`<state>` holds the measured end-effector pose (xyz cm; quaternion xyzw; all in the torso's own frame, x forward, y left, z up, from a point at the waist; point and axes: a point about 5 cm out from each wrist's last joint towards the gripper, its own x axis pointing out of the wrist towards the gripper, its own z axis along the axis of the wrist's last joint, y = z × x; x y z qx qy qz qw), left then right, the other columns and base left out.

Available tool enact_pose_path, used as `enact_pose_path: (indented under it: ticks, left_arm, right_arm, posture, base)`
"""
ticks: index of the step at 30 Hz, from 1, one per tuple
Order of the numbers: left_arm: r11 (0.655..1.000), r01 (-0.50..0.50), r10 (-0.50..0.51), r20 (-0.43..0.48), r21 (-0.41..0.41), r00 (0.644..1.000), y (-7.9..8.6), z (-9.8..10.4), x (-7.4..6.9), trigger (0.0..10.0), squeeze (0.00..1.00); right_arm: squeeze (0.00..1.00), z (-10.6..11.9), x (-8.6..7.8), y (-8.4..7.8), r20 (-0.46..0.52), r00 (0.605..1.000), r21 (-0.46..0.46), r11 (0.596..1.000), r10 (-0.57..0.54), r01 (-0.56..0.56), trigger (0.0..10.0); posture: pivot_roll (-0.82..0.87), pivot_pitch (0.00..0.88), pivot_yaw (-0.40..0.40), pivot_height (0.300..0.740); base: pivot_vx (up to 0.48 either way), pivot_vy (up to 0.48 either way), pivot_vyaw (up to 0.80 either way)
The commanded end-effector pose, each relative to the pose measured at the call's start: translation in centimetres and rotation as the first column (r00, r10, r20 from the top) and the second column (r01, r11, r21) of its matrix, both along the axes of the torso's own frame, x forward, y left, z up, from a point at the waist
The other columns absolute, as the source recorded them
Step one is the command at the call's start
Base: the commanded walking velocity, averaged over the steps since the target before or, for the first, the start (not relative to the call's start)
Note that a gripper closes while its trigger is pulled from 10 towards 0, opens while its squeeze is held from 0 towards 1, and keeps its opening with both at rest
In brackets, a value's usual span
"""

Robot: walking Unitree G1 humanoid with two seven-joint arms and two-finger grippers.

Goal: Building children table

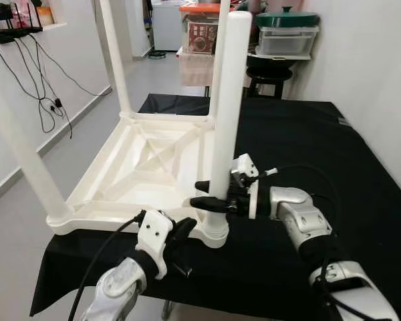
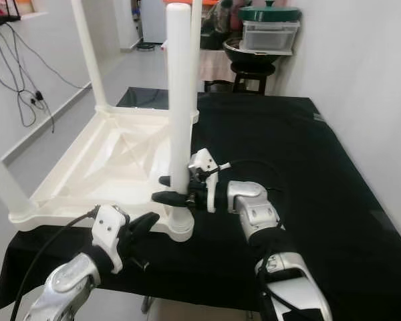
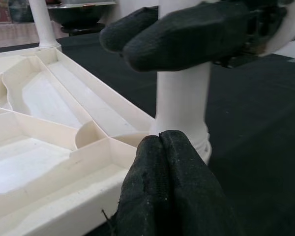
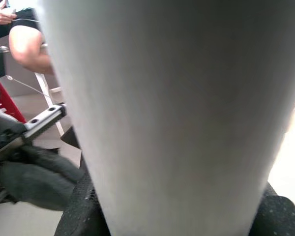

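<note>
I see the black-clothed table point(image 1: 361, 200) carrying the white tabletop point(image 1: 140, 174) upside down at its front-left corner. All four legs appear fitted, pointing up. Near leg point(image 1: 228, 100) stands in the front-right socket; right gripper point(image 1: 210, 194) is clamped round it low down. Left gripper point(image 1: 180, 234), fingers pressed together w/ nothing between, sits at the tabletop's front rim. Est. remaining: confirm seating, flip upright.

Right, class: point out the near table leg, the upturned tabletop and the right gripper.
near table leg point(image 1: 228, 100), left eye view, middle of its shaft
upturned tabletop point(image 1: 113, 170), left eye view, ribbed underside
right gripper point(image 1: 202, 195), left eye view, between the fingertips
</note>
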<state>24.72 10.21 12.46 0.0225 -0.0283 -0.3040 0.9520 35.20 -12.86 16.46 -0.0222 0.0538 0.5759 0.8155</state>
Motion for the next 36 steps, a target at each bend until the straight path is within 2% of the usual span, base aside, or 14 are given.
enact_pose_path:
  ticks: [1,12,14,15,17,24,25,26,27,28,30,32,35,36]
  left_arm:
    - [0.999,0.001,-0.001,-0.004,0.035,1.000,0.2,0.0,-0.3,10.0,0.00]
    - [0.999,-0.012,0.013,-0.027,0.051,1.000,0.8,0.1,-1.7,10.0,0.00]
    - [0.999,0.001,0.002,-0.051,0.050,0.999,1.4,0.1,-2.7,10.0,0.00]
    - [0.999,0.001,0.002,-0.051,0.050,0.999,1.4,0.1,-2.7,10.0,0.00]
    - [0.999,0.012,-0.009,-0.077,0.046,0.997,1.9,0.0,-3.3,10.0,0.00]
    - [0.998,0.053,-0.049,-0.112,0.036,0.993,1.7,-0.4,-3.3,10.0,0.00]
    - [0.998,0.052,-0.048,-0.114,0.034,0.992,1.7,-0.4,-3.3,10.0,0.00]
    - [0.998,0.045,-0.041,-0.117,0.031,0.992,1.7,-0.4,-3.2,10.0,0.00]
    - [0.999,0.040,-0.036,-0.120,0.029,0.992,1.8,-0.5,-3.2,10.0,0.00]
    - [0.999,0.037,-0.034,-0.122,0.025,0.992,1.8,-0.5,-3.2,10.0,0.00]
    - [0.999,0.037,-0.034,-0.124,0.023,0.992,1.8,-0.5,-3.1,10.0,0.00]
    - [0.999,0.048,-0.045,-0.124,0.018,0.991,1.6,-0.5,-3.0,10.0,0.00]
    - [0.998,0.056,-0.053,-0.123,0.015,0.991,1.5,-0.5,-2.9,10.0,0.00]
    - [0.998,0.060,-0.058,-0.121,0.012,0.991,1.4,-0.5,-2.9,10.0,0.00]
  right_arm:
    - [0.00,-0.4,0.2,-0.5,-0.021,0.998,-0.001,0.999,-0.054,0.054,0.0]
    - [0.00,-1.9,-0.9,-3.6,0.051,0.935,-0.080,0.931,-0.352,0.355,0.0]
    - [0.00,-3.2,-3.1,-2.1,0.050,0.676,-0.060,0.673,-0.735,0.737,0.0]
    - [0.00,-3.2,-3.1,-2.1,0.050,0.676,-0.060,0.673,-0.735,0.737,0.0]
    - [0.00,-3.3,-5.9,-1.3,0.044,0.508,-0.071,0.504,-0.861,0.861,0.0]
    - [0.00,-2.5,-4.7,-0.5,0.071,0.558,-0.047,0.556,-0.827,0.830,0.0]
    - [0.00,-2.6,-4.9,0.4,0.055,0.583,-0.049,0.581,-0.810,0.812,2.0]
    - [0.15,-2.5,-5.2,1.5,0.016,0.613,-0.040,0.612,-0.790,0.790,10.0]
    - [0.69,-2.2,-5.5,2.2,-0.012,0.637,-0.027,0.637,-0.771,0.771,10.0]
    - [1.00,-1.8,-5.9,3.3,-0.042,0.700,0.001,0.700,-0.713,0.714,10.0]
    - [1.00,-1.4,-6.1,3.9,-0.060,0.739,0.022,0.740,-0.671,0.673,10.0]
    - [1.00,0.7,-5.7,4.1,0.032,0.867,0.115,0.863,-0.497,0.491,10.0]
    - [1.00,2.0,-5.2,3.5,0.106,0.912,0.144,0.913,-0.397,0.381,10.0]
    - [0.00,2.5,-4.6,2.7,0.149,0.931,0.131,0.940,-0.334,0.316,10.0]
  posture:
    - [0.04,0.000,-0.054,0.740]
    - [0.01,0.000,-0.045,0.740]
    - [-0.01,0.000,-0.015,0.740]
    - [-0.01,0.000,-0.015,0.740]
    - [-0.04,0.000,0.022,0.740]
    - [-0.02,0.000,0.001,0.740]
    - [-0.02,0.000,-0.001,0.740]
    - [-0.01,0.000,0.000,0.740]
    - [-0.01,0.000,0.000,0.740]
    - [-0.01,0.000,-0.001,0.740]
    - [-0.01,0.000,0.000,0.740]
    - [-0.01,0.000,-0.003,0.740]
    - [-0.01,0.000,-0.005,0.740]
    - [0.00,0.000,-0.012,0.740]
  base:
    - [0.000,0.000,0.00]
    - [0.000,0.000,0.00]
    - [0.000,0.000,0.00]
    - [0.000,0.000,0.00]
    - [0.000,0.000,0.00]
    - [0.000,0.000,0.00]
    - [0.000,0.000,0.00]
    - [0.000,0.000,0.00]
    - [0.000,0.000,0.00]
    - [0.000,0.000,0.00]
    - [0.000,0.000,0.00]
    - [0.000,0.000,0.00]
    - [0.000,0.000,0.00]
    - [0.000,0.000,0.00]
